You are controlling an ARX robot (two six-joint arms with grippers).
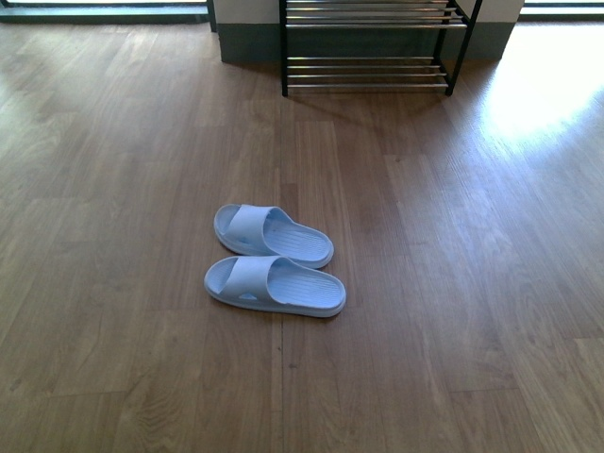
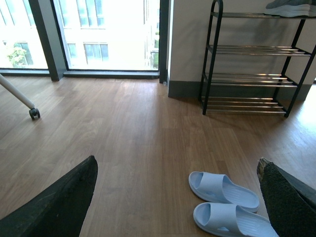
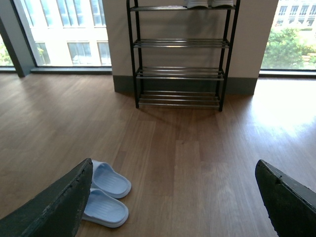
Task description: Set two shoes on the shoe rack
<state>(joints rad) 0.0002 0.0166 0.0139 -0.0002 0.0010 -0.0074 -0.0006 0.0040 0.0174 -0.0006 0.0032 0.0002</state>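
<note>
Near shoe and far shoe lie side by side on floor. Rack stands at the wall, well apart, with only bare floor between. Its top tier holds a pair. Left end effector and right end effector are spread wide, gripping nothing. Caster sits near the window.

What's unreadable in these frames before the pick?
- Front view: shoe rack, upper tiers cut off by the top edge.
- Wrist views: items on the top tier cropped by the top edge, type unclear.
- Right wrist view: slippers partly behind a right claw finger.
- Left wrist view: nearer slipper partly cut by the bottom edge.
</note>
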